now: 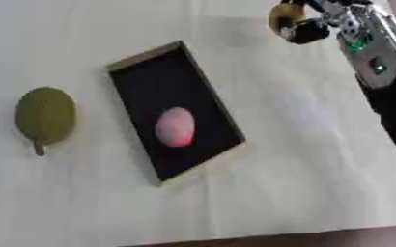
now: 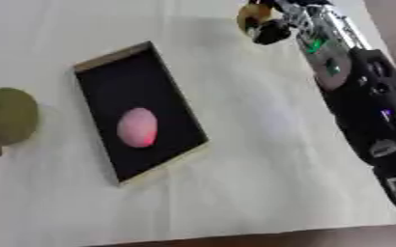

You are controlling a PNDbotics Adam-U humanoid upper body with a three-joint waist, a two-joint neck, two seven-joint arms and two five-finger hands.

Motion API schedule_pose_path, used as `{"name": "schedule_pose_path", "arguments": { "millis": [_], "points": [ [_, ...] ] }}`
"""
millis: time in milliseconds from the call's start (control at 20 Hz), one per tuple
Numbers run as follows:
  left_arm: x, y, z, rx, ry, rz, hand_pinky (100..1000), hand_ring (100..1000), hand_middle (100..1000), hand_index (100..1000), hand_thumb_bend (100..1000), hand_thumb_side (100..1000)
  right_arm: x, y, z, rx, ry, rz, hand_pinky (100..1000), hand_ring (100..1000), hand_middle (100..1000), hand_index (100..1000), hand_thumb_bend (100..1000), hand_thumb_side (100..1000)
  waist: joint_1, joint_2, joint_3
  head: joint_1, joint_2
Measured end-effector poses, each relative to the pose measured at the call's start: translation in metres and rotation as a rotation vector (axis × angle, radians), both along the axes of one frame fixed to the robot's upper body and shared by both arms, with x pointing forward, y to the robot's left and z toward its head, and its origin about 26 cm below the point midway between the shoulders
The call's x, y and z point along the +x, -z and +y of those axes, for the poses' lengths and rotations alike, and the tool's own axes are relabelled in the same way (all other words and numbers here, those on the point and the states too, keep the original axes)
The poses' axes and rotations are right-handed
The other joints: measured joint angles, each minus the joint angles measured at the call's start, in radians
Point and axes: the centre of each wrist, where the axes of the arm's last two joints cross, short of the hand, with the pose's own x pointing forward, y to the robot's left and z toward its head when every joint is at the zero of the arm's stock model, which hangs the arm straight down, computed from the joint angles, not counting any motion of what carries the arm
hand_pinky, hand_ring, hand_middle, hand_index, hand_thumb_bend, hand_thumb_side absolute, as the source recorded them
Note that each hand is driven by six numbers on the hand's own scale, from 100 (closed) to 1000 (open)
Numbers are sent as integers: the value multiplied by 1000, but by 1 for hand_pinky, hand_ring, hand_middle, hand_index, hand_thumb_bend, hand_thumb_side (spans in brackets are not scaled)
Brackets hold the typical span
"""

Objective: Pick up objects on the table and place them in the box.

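A shallow box (image 1: 142, 60) with a black inside and a tan rim lies askew in the middle of the table. A pink rounded object (image 1: 175, 126) rests inside it. An olive-green pear-shaped object (image 1: 44, 116) with a short stem lies on the cloth to the box's left. My right hand (image 1: 307, 30) is at the top right, beyond the box's far corner, with its fingers curled round a yellow-brown rounded object (image 1: 281, 17). My left hand shows in neither view.
A pale cloth (image 1: 303, 159) covers the table. The table's dark front edge (image 1: 319, 239) runs along the bottom. My right forearm (image 2: 362, 96) stretches down the right side.
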Motion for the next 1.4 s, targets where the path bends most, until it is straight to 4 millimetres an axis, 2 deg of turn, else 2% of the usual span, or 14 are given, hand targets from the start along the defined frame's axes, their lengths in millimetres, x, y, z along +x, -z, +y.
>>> {"name": "schedule_pose_path", "arguments": {
  "millis": [200,450,850,1100,1400],
  "points": [
    [0,0,0,0,0,0,691,815,828,815,447,672,-25,-17,26,-63,-132,-36,833,686,515,673,100,100,0,-2,1,-1,0],
    [0,0,0,0,1,0,692,816,828,815,448,672,-54,-26,63,-146,-310,-38,831,674,516,675,100,100,-3,-4,4,-2,0],
    [1,-2,-1,2,6,-5,692,816,828,815,449,671,-85,-18,118,-230,-554,2,829,674,523,679,100,100,-6,-7,12,-9,0],
    [1,-2,-1,4,8,-6,692,816,828,815,449,672,-89,-9,138,-264,-601,14,830,674,523,680,100,100,-7,-8,12,-19,1],
    [1,-2,-1,3,11,-5,692,816,828,815,450,672,-71,12,155,-276,-567,52,830,681,529,684,100,100,-7,-8,12,-26,1]
  ]
}}
